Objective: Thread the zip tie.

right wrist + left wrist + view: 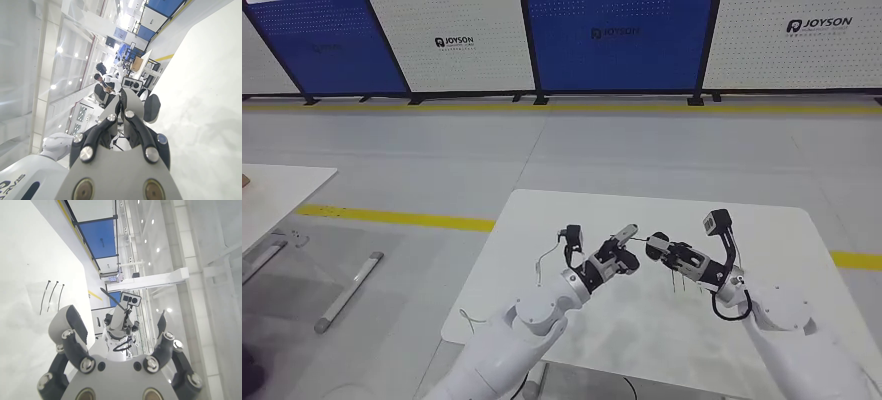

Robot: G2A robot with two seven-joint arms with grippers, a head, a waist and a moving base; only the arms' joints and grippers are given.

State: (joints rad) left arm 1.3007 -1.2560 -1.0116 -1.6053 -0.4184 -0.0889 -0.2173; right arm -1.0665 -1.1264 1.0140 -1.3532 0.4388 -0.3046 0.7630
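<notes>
2 grippers meet almost tip to tip in the air over the middle of the white table (542, 215). The left gripper (117, 309) has its jaws spread wide: 1 dark-padded finger (75, 321) sits on the table side and the other finger (161, 321) on the side away from it, and nothing is gripped between them. The right gripper (120, 95) has its 2 fingers pressed together, pinching a black zip tie (113, 299).

The tie is clear of the table. From the left wrist view it juts out past the right gripper's closed fingertips as a thin straight strip, slanting away to a pointed free end. In the top view it shows only as a fine line in the short gap between the 2 grippers. Whether its tip lies inside the left gripper's open jaws cannot be told, and neither can the place of its head.

From the right wrist view, 1 dark pad of the left gripper sits just beyond the closed fingers, near them, but contact cannot be judged.

3 spare zip ties (53, 294) lie flat on the table side by side — roughly parallel, slightly curved, with their heads at the same end. They are apart from both grippers.
</notes>
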